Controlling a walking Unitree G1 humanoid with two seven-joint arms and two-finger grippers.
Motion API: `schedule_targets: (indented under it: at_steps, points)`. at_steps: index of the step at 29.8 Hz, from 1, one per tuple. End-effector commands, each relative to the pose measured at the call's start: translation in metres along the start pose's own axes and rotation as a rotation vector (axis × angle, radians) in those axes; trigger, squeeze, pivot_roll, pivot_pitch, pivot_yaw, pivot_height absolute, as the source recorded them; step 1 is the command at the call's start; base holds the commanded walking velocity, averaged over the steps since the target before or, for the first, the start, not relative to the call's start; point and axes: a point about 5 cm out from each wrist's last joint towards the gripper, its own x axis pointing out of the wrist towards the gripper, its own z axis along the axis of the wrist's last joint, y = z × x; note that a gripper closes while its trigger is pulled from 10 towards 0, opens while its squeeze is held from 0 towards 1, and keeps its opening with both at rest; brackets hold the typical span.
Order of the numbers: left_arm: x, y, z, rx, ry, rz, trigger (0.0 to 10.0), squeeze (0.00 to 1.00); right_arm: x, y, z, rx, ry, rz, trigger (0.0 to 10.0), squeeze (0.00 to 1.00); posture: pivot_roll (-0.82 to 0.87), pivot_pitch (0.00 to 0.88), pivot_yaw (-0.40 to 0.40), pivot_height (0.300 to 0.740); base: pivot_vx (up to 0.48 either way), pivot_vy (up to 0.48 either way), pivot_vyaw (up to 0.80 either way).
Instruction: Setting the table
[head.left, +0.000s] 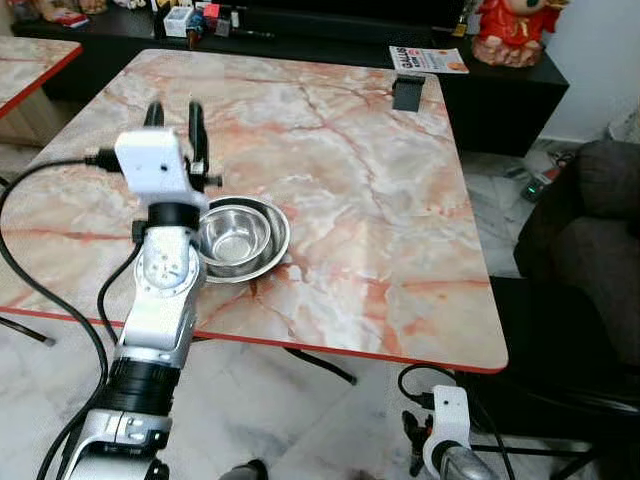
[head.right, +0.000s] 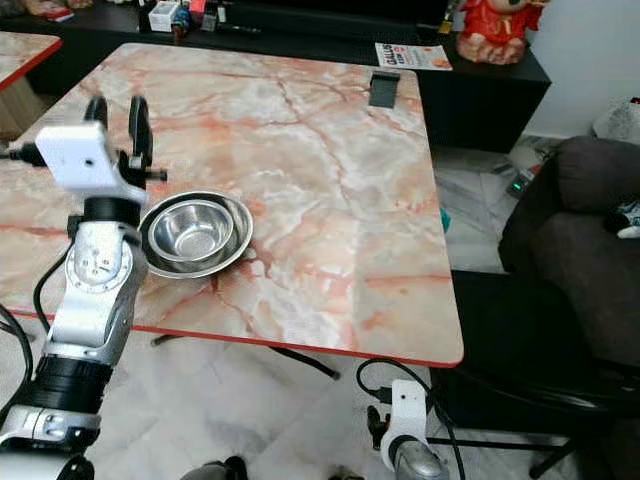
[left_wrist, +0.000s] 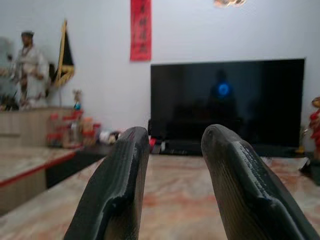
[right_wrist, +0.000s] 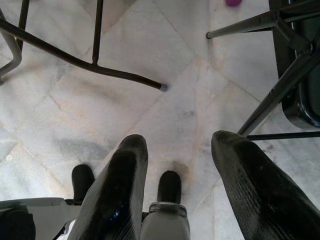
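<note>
Silver left arm (head.left: 160, 300), white wrist block, black cables, ribbed black fingers (left_wrist: 240, 190).

A square table (head.left: 350, 190) with a pink-and-cream marbled top and a thin red rim carries two nested round stainless-steel bowls (head.left: 240, 238), the smaller sitting inside the wider, shallower one. They rest near the table's front edge, toward its left side. Close to the far right corner a small dark rectangular object (head.left: 408, 92) lies on the top. The table's thin dark metal legs (right_wrist: 100, 70) stand on a pale marbled tile floor (right_wrist: 165, 115).
</note>
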Motion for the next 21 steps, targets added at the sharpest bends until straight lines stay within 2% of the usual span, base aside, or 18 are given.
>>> schedule_targets:
  at_steps: [1,5,10,21]
  points:
    - [-0.003,0.005,-0.006,-0.001,0.030,0.007,10.0,0.00,-0.001,-0.003,-0.003,0.012,0.003,-0.011,10.0,0.00,0.10,0.138,-0.075,0.740,0.000,0.000,0.00]
    - [-0.007,0.005,-0.013,0.017,0.059,0.004,10.0,0.00,-0.001,-0.004,-0.003,0.012,0.004,-0.011,10.0,0.00,0.10,0.137,-0.073,0.740,0.000,0.000,0.00]
    - [-0.008,-0.003,-0.018,-0.029,0.085,-0.020,10.0,0.00,-0.002,-0.006,-0.003,0.006,0.006,-0.016,10.0,0.00,0.09,0.129,-0.071,0.740,0.000,0.000,0.00]
    - [-0.007,-0.005,-0.016,-0.035,0.092,-0.029,10.0,0.00,-0.002,-0.007,-0.006,-0.001,0.015,-0.016,10.0,0.00,0.09,0.111,-0.064,0.740,0.000,0.451,0.00]
